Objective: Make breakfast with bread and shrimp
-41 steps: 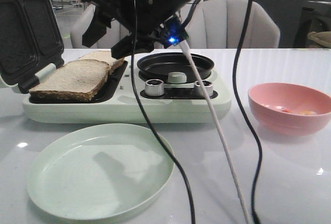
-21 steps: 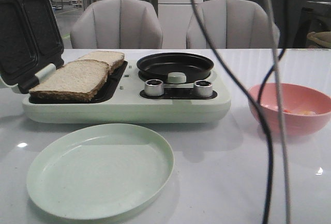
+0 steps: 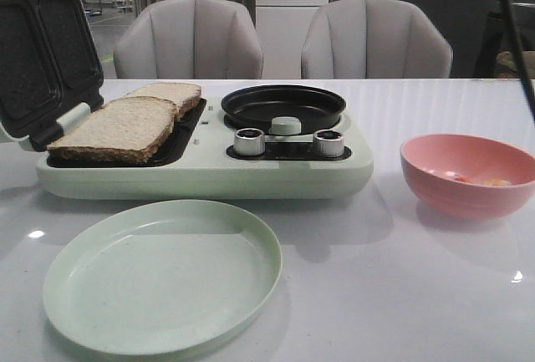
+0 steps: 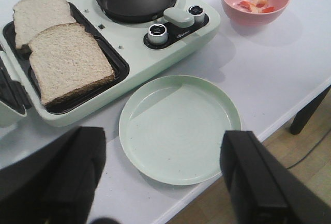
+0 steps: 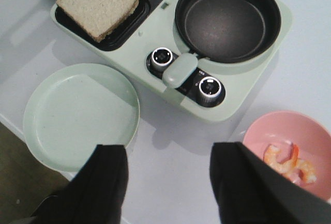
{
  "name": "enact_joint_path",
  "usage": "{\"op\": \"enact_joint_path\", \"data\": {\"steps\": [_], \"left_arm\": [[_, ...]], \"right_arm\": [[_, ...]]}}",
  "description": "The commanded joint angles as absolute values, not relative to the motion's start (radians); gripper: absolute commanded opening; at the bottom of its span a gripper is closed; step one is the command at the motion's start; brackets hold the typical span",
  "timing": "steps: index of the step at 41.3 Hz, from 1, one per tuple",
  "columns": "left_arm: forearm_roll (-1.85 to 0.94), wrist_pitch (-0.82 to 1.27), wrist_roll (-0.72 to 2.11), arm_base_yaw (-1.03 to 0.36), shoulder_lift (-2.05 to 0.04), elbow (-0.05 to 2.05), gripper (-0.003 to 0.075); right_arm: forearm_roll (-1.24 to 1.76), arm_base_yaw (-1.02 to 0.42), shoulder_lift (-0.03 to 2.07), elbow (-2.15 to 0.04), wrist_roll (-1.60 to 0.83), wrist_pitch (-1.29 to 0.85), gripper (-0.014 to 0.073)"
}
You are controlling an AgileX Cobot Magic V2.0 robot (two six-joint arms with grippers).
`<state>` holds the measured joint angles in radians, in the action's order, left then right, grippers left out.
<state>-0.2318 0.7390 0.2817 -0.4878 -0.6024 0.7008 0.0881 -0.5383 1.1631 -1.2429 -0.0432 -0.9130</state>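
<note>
Both my grippers, left point(image 4: 160, 182) and right point(image 5: 168, 182), hang wide apart and empty. Two tan wholemeal bread slices point(image 3: 117, 128) lie in the pale green cooker's open tray point(image 3: 180, 146), left of frame. Orange-pink peeled shrimp point(image 5: 287, 162) sit in the pink bowl point(image 3: 435, 180), right. The pale green round plate point(image 3: 159, 274) sits near the table's front edge.
</note>
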Motion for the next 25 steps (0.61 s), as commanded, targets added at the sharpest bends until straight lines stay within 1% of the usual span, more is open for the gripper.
{"op": "enact_joint_path", "data": {"steps": [1,15,25], "left_arm": [[-0.252,0.662,0.279,-0.493,-0.602,0.728,0.0521],[-0.252,0.64,0.279,-0.493,-0.602,0.728,0.0521],[-0.269,0.622,0.279,-0.493,-0.603,0.728,0.0521]], "right_arm": [[0.078,-0.538,1.044,-1.188,-0.047,-0.828,0.0472],[0.071,-0.538,0.739,-0.903,-0.047,-0.766,0.0472],[0.07,-0.538,0.616,-0.839,-0.047,-0.766,0.0472]]}}
